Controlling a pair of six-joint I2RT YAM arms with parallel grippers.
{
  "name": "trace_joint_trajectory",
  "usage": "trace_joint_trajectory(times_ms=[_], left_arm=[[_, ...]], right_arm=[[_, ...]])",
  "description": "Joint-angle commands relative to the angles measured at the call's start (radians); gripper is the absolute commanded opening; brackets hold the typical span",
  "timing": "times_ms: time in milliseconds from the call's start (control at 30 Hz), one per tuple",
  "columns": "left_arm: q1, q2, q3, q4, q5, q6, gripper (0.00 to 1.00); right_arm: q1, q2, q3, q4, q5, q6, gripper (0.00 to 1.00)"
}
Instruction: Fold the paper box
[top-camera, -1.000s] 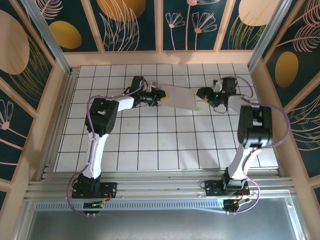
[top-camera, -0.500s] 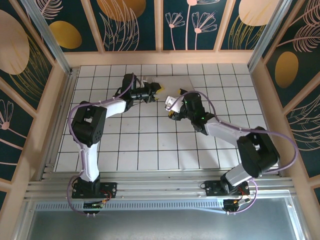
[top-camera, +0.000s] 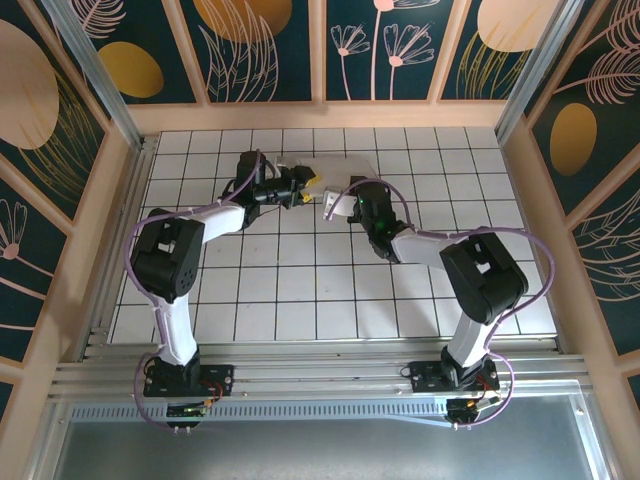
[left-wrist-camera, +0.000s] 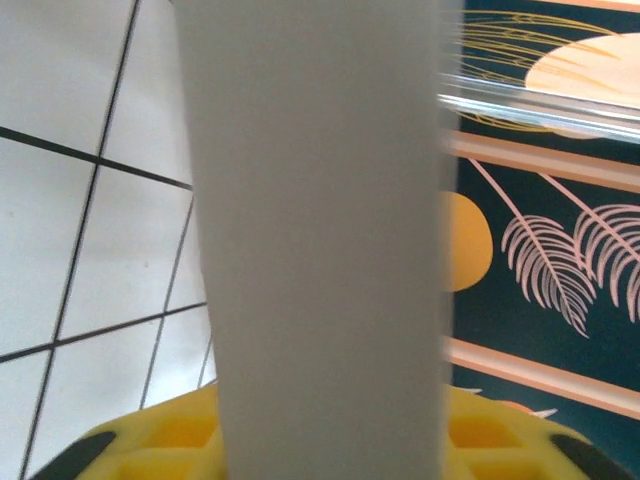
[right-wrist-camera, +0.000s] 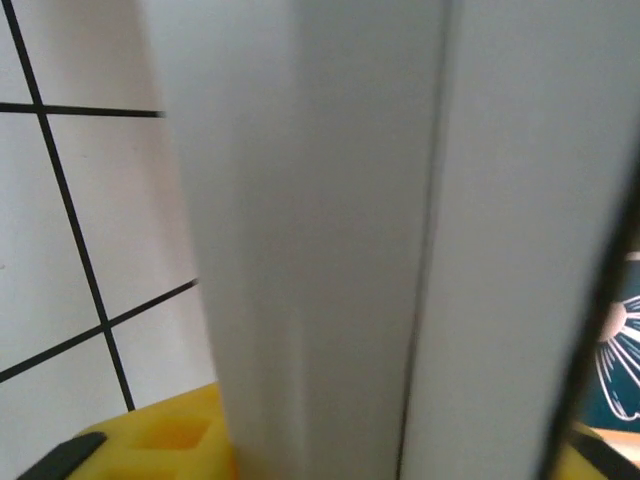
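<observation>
- Change: the right arm (top-camera: 470, 270), a second ago with its gripper right at the paper box's right end, has swung left. The right gripper (top-camera: 335, 203) now sits at the box's near edge, just beside the left gripper (top-camera: 308, 188).
- The left gripper stays at the box's left end. The left arm (top-camera: 165, 255) has pulled its elbow back toward near-left.
- Box location: far-middle of the bench (top-camera: 300, 290). It was a clean flat sheet. Now the near-left part looks lifted or bent between the two grippers, but the wrists hide the exact fold.
- Jaws: in the left wrist view a white panel stands in the gap between the yellow pads (left-wrist-camera: 150, 445). In the right wrist view a panel with a crease (right-wrist-camera: 437, 200) does the same. For both, I can't tell whether they're clamped or just straddling it.
- Read: both arms are now on the cardboard, so this is probably the start of a flap fold. Most of the task is still ahead.
- Pose: both forearms reach far and inward, converging on the box, with elbows out to each side.
</observation>
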Motion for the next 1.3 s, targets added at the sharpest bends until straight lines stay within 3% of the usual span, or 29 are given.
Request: trace_joint_trajectory(times_ms=[0, 167, 300, 400, 533, 667, 733, 900, 1067, 1133, 1267], left_arm=[[-0.014, -0.094, 0.016, 0.006, 0.006, -0.097, 0.43], [0.006, -0.153, 0.096, -0.183, -0.081, 0.097, 0.58], [0.057, -0.221, 0.168, -0.320, -0.180, 0.311, 0.80], [0.081, -0.296, 0.232, -0.403, -0.266, 0.542, 0.97], [0.080, -0.398, 0.273, -0.496, -0.343, 0.941, 0.99], [0.081, -0.563, 0.124, -0.456, -0.365, 1.268, 0.99], [0.081, -0.642, 0.036, -0.425, -0.406, 1.367, 0.99], [0.080, -0.782, -0.134, -0.380, -0.485, 1.494, 0.99], [0.080, -0.832, -0.221, -0.345, -0.416, 1.515, 0.99], [0.080, -0.832, -0.248, -0.338, -0.406, 1.497, 0.99], [0.080, -0.813, -0.250, -0.358, -0.395, 1.485, 0.99]], right_arm=[[0.002, -0.042, 0.045, -0.141, 0.001, 0.020, 0.32], [0.002, -0.155, 0.081, -0.391, -0.049, 0.124, 0.28], [-0.001, -0.241, 0.121, -0.638, -0.096, 0.179, 0.26], [-0.001, -0.276, 0.189, -0.858, -0.143, 0.221, 0.23], [0.009, -0.247, 0.341, -1.209, -0.292, 0.240, 0.25], [0.025, -0.114, 0.522, -1.471, -0.359, 0.251, 0.27], [0.029, -0.063, 0.562, -1.501, -0.352, 0.248, 0.27], [0.040, 0.079, 0.654, -1.562, -0.256, 0.239, 0.32], [0.059, 0.177, 0.710, -1.569, -0.199, 0.249, 0.39], [0.069, 0.201, 0.732, -1.552, -0.192, 0.261, 0.50], [0.070, 0.206, 0.777, -1.544, -0.218, 0.286, 0.62]])
